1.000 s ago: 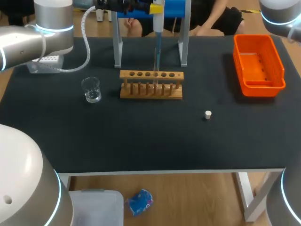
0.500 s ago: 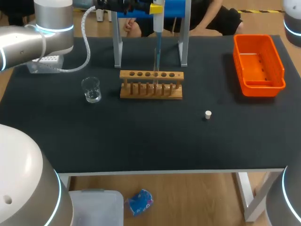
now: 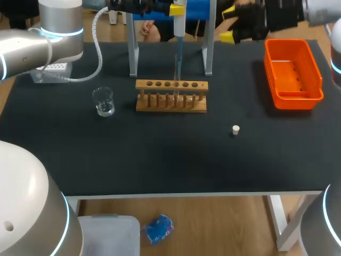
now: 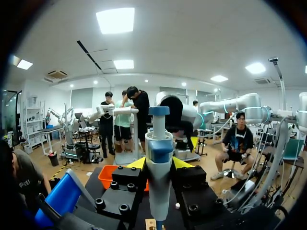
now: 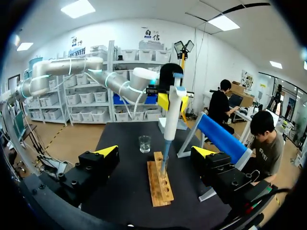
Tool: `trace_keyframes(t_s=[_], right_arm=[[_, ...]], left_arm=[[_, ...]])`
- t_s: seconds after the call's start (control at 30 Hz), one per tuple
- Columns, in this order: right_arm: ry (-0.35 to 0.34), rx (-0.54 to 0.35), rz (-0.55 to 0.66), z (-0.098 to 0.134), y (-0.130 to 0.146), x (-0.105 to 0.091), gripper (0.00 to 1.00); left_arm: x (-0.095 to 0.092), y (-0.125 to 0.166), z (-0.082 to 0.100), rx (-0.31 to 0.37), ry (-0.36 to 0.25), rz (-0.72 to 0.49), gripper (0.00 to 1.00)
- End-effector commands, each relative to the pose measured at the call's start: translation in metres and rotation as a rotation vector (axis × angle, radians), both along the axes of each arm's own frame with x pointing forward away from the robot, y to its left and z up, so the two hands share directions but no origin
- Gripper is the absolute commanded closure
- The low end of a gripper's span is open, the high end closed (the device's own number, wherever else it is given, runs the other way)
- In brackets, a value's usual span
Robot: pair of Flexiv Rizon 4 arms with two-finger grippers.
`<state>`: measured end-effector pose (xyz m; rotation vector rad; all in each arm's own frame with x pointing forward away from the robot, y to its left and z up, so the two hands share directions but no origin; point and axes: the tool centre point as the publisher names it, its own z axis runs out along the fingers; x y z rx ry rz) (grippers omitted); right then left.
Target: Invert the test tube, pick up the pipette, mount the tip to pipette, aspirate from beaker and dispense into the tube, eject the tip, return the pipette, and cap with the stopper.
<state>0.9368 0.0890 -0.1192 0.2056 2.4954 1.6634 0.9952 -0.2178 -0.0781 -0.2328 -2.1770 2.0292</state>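
Note:
My left gripper (image 3: 178, 9) is shut on the white and blue pipette (image 3: 179, 24), holding it upright over the wooden tube rack (image 3: 171, 96). The pipette's tip (image 3: 177, 66) reaches down into one of the rack's holes; I cannot make out the tube there. In the left wrist view the pipette (image 4: 159, 167) stands between my yellow tips. My right gripper (image 3: 230, 24) hangs open at the back, right of the pipette and apart from it. Its view shows the pipette (image 5: 171, 120) ahead of its open fingers (image 5: 108, 151). The beaker (image 3: 103, 101) stands left of the rack. The white stopper (image 3: 235, 129) lies in front, to the right.
An orange bin (image 3: 314, 80) sits at the back right. The blue pipette stand (image 3: 205, 48) on metal legs straddles the space just behind the rack. A white block (image 3: 50, 72) lies at the back left edge.
My right gripper has come into the head view from the right and moved left, level with the pipette. The left arm and pipette have stayed put.

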Motion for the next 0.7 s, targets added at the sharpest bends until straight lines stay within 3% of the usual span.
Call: trace_keyframes(t_s=[0.03,0.33,0.7], right_arm=[[0.000,0.002,-0.011,-0.024,0.006,-0.005,0.00],[0.029,0.006,0.007,-0.055,0.014,-0.007,0.00],[0.042,-0.062,-0.001,-0.082,0.014,-0.006,0.00]], left_arm=[[0.000,0.000,0.001,0.002,0.000,0.000,1.00],[0.000,0.000,0.001,0.002,0.000,0.000,1.00],[0.000,0.000,0.001,0.002,0.000,0.000,1.00]])
